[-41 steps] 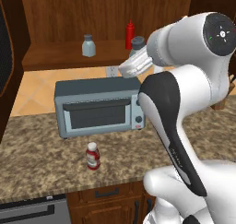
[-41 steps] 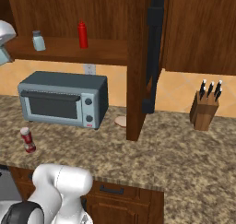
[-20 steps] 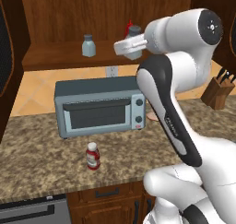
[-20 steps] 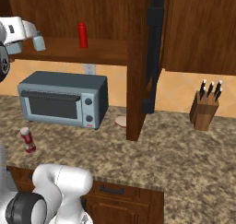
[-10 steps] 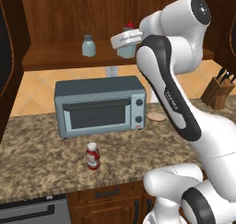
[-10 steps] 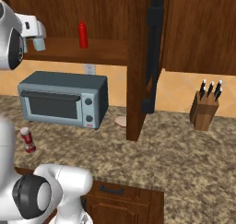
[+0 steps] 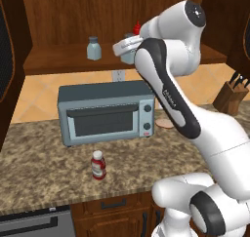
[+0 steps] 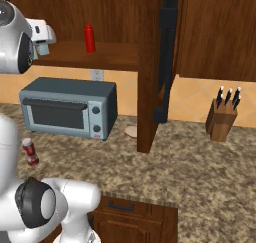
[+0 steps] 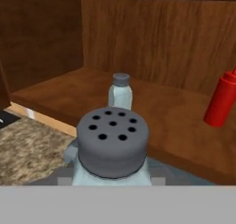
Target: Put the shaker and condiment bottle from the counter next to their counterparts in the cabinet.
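My gripper [image 7: 128, 49] is shut on the shaker [image 9: 113, 142], whose perforated grey cap looms close in the hand view. It hovers at the front edge of the cabinet shelf [image 7: 53, 61], right of the twin shaker [image 7: 93, 48] and just left of the slim red squeeze bottle [image 7: 137, 28]. Seen from the hand, the twin shaker [image 9: 120, 90] stands straight beyond the held one, and the red squeeze bottle [image 9: 223, 101] is off to the right. From the right base, the gripper [image 8: 44, 43] sits left of the squeeze bottle [image 8: 90, 37]. The condiment bottle [image 7: 98, 164] stands upright on the granite counter [image 7: 44, 167].
A grey toaster oven [image 7: 105, 111] sits on the counter under the shelf. A knife block [image 8: 222, 119] stands at the right, and a small pale disc [image 8: 131, 132] lies beside the cabinet's vertical divider [image 8: 150, 67]. An open dark door [image 8: 167, 52] hangs by the divider.
The arm has risen and swung left with the shaker, along the shelf's front edge. The condiment bottle has stayed put.
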